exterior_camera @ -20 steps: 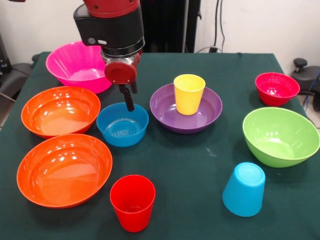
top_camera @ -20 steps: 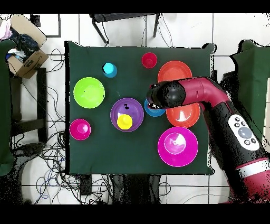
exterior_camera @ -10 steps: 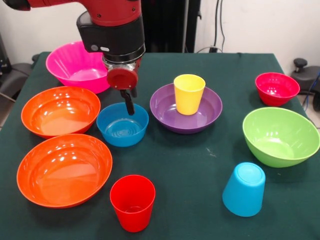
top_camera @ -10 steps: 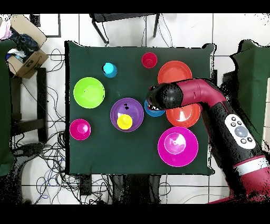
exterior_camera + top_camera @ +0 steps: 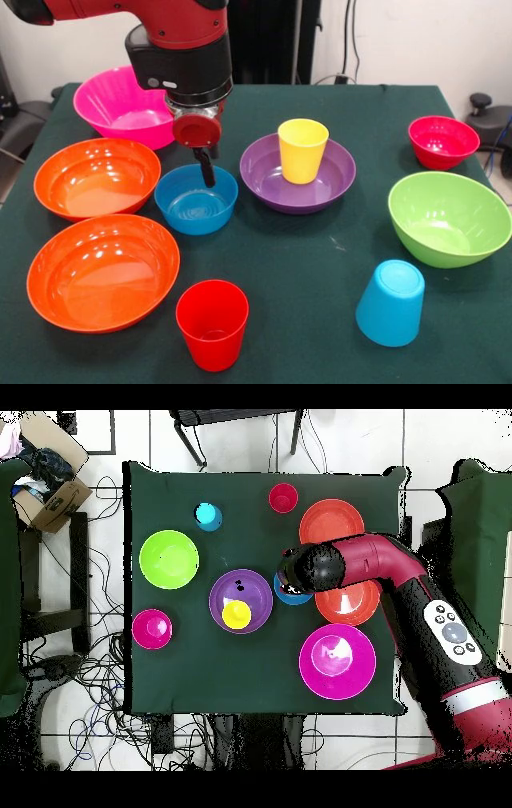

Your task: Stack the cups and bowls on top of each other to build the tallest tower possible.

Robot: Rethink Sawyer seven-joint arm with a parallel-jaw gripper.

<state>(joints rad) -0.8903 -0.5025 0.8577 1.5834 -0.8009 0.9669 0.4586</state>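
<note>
On the green table, I see the gripper pinching the small blue bowl at its 12 o'clock rim; this thin hold could slip when lifted.

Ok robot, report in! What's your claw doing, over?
Gripper above the small blue bowl near its far rim, open. No tower yet, yellow cup standing in purple bowl. Nothing in the way.
</note>
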